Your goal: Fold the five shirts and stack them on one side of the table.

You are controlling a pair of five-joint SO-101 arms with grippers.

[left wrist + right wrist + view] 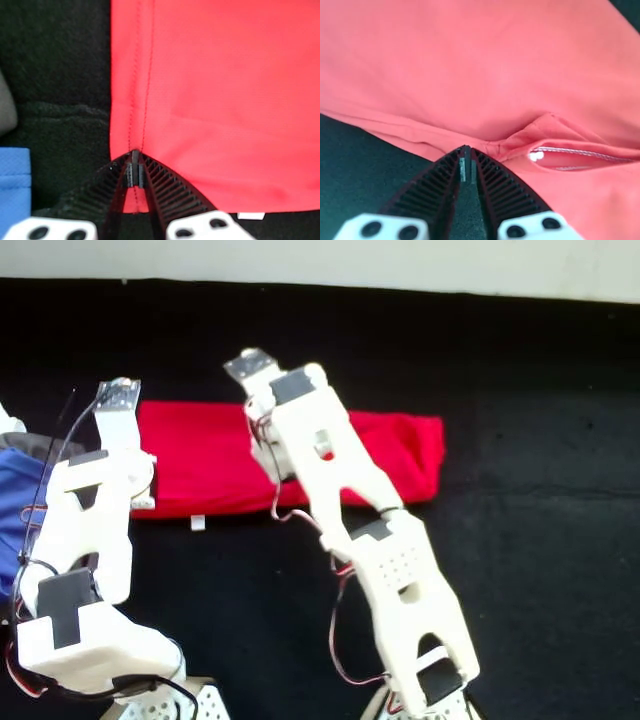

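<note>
A red shirt (205, 455) lies folded into a long strip across the black table (520, 570). My left gripper (143, 490) sits at the shirt's left end. In the left wrist view this gripper (134, 169) is shut on the stitched hem of the red shirt (225, 100), close to its corner. My right gripper (268, 465) is over the middle of the strip. The right wrist view has that gripper (466, 164) shut on a puckered edge of the red shirt (485, 65), beside an opening with a white-stitched seam (580, 152).
A blue shirt (12, 495) lies at the table's left edge beside a grey cloth (30, 445); both the blue shirt (12, 185) and the grey cloth (6, 110) appear in the left wrist view. A small white tag (197, 523) pokes out at the red shirt's near edge.
</note>
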